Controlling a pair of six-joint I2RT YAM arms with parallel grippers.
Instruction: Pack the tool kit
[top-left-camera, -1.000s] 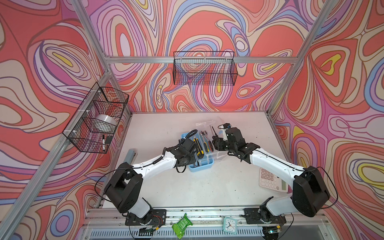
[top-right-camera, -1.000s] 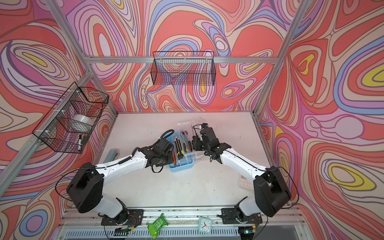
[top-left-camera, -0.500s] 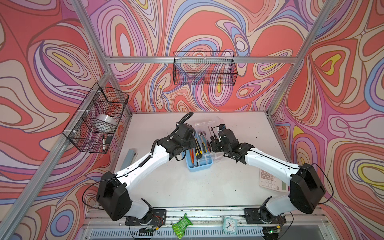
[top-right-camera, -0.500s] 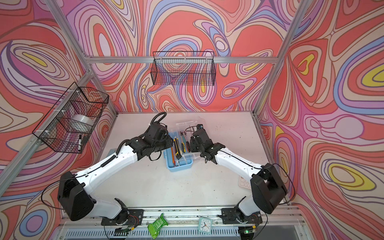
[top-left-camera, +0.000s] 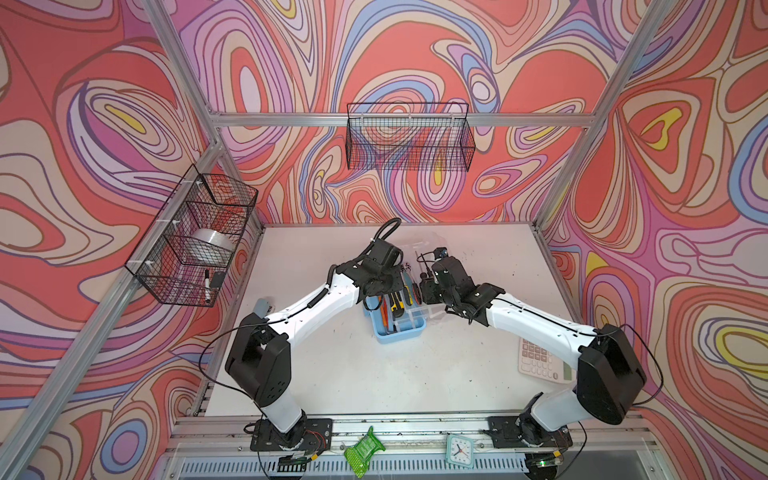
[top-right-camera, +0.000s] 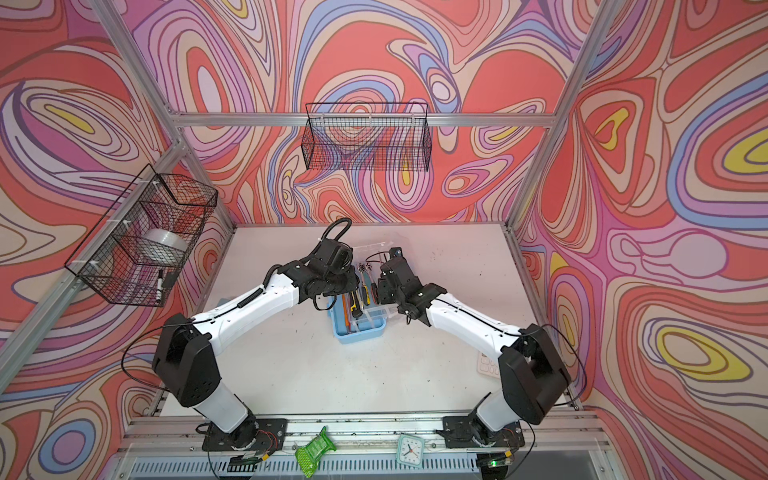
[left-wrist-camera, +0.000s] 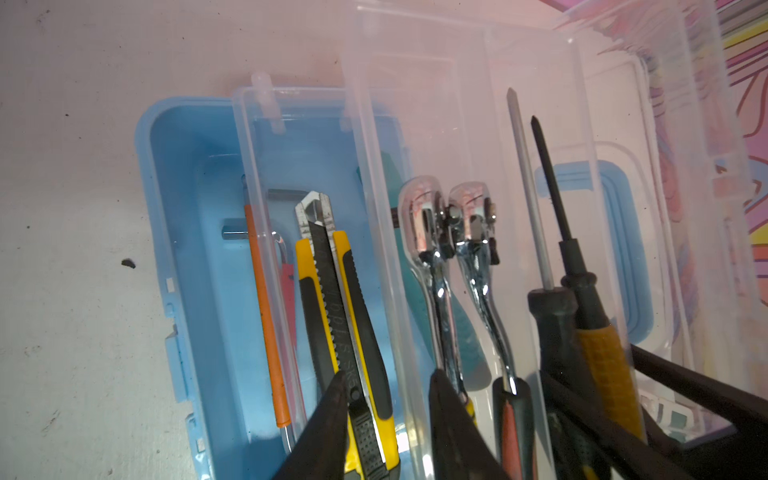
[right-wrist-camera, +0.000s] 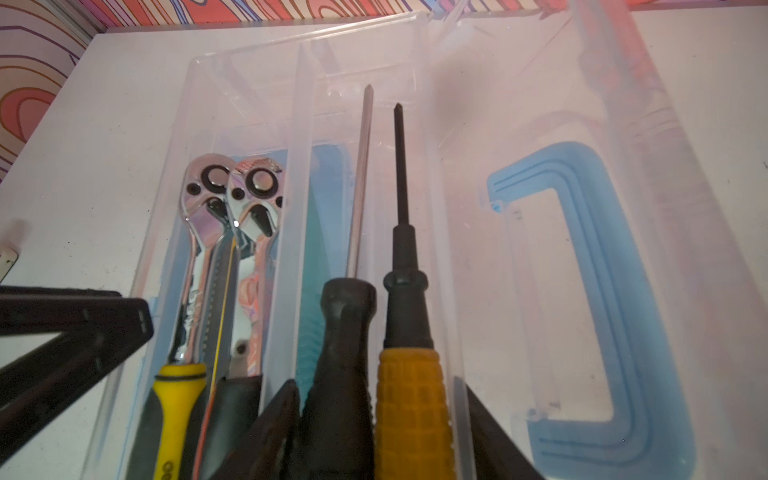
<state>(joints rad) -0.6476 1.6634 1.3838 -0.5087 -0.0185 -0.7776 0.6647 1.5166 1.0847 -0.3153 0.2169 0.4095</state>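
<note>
Two arms meet over the box (top-left-camera: 400, 332) mid-table in both top views. The left claw (top-left-camera: 384, 284) and right claw (top-left-camera: 424, 291) are side by side at its far end, likely so that each takes one side of the tray (top-left-camera: 417, 314) and seats it level. From up here you can't read either claw. The calculator (top-left-camera: 540, 361) lies well apart.

Your left wrist view fills that in. The left claw (left-wrist-camera: 388, 374) is part-open, astride the knife (left-wrist-camera: 332, 291) butt and a tray divider; whether it pinches either, you can't tell. The tray sits askew, offset from the box toward the open lid (left-wrist-camera: 648, 124), whose handle (left-wrist-camera: 623, 249) shows through the clear plastic. Here you see a hex key (left-wrist-camera: 237, 232) and an orange tool (left-wrist-camera: 266, 311) down in the box beneath the tray.

Your right wrist view gives the other side. The right claw (right-wrist-camera: 376, 384) stands wider, its fingers flanking the handles of the two screwdrivers (right-wrist-camera: 401, 187). You can't confirm a grip here either. This view shows the faces of the ratchets (right-wrist-camera: 232, 187) and the lid lying flat beside the tray. I'd judge the tray not yet seated.
</note>
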